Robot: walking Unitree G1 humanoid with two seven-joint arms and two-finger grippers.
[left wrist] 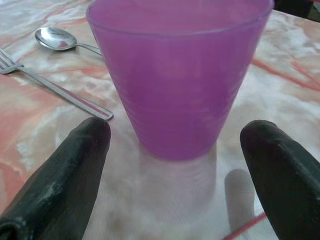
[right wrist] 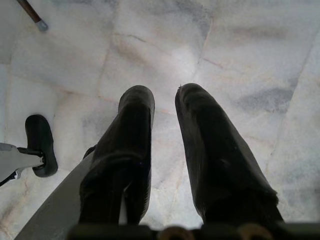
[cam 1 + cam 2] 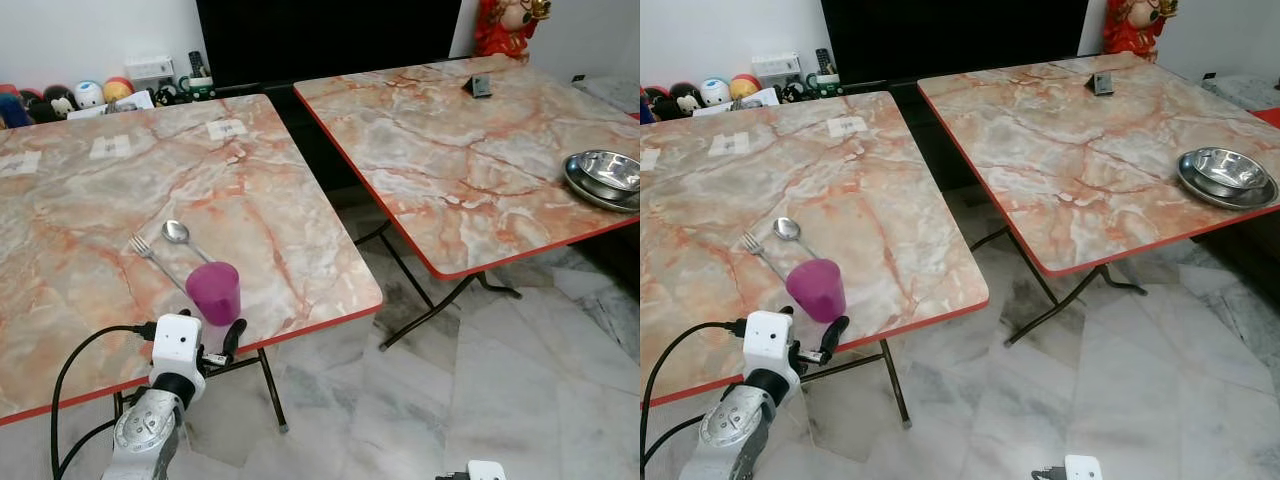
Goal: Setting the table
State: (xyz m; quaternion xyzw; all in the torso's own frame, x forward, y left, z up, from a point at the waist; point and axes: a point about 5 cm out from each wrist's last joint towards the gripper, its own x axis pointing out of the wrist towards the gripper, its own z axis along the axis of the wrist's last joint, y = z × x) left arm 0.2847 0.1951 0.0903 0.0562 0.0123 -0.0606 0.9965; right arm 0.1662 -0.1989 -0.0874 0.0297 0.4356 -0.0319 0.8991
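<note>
A purple plastic cup point(image 3: 213, 292) stands upright near the front edge of the left marble-top table point(image 3: 290, 180). Just beyond it lie a spoon point(image 3: 176, 232) and a fork point(image 3: 145, 250), side by side. My left gripper point(image 1: 177, 131) is at the table's edge, level with the cup and open. One of its fingers point(image 1: 75, 165) is on each side of the cup's base, and neither touches it. My right gripper point(image 2: 165, 100) hangs low over the floor with its fingers close together and nothing between them.
A second marble table point(image 3: 450, 150) stands to the right across a narrow gap, with folding legs point(image 3: 440, 310) beneath. Stacked steel bowls point(image 3: 605, 175) sit at its right edge and a small black object point(image 3: 480, 86) at the back. Toys point(image 3: 80, 95) line the far wall.
</note>
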